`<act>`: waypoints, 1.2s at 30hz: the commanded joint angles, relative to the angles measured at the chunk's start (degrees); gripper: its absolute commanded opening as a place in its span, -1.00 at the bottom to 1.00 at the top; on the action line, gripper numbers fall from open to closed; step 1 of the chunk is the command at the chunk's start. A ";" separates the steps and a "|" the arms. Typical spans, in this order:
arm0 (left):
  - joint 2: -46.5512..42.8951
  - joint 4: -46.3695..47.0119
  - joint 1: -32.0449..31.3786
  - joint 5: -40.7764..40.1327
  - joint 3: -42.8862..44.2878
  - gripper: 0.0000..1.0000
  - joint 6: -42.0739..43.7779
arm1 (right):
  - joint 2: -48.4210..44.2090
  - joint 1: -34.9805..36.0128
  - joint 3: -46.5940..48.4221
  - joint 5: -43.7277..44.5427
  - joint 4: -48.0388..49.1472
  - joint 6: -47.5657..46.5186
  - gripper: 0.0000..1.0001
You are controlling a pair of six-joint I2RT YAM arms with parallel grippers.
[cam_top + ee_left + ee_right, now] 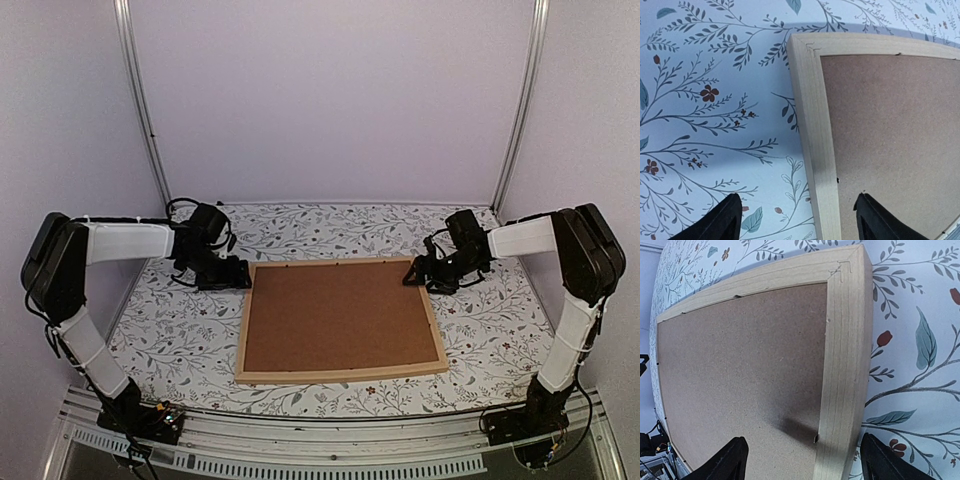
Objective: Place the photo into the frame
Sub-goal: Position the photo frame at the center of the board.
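As the left gripper [797, 200] and right gripper [804, 440] hang with fingers [725, 220] apart, next they must pinch the frame [810, 125] between them

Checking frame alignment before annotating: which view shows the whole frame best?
Top external: the whole frame lies flat, back up, all four rails visible around the brown backing board. Left wrist shows only one corner with parts of two rails; right wrist shows two corners, with the whole rail between them and parts of two more.

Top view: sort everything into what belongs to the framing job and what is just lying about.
Job: wooden frame; brown backing board inside it; left gripper and right gripper, open at its far corners. The photo is not in view.
Just there: floral table cover; metal posts.
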 commanded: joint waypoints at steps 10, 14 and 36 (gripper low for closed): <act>1.91 -3.32 1.41 -3.55 1.41 0.62 1.76 | 0.80 0.06 -2.16 -1.47 -0.65 -0.81 0.61; 1.67 -2.03 1.80 -0.48 0.50 0.63 1.75 | 0.60 0.04 -1.66 0.59 -1.36 -0.93 0.57; -1.44 -0.69 1.86 3.38 -1.41 0.65 1.33 | -8.34 2.18 -8.65 12.46 -5.36 0.64 -0.49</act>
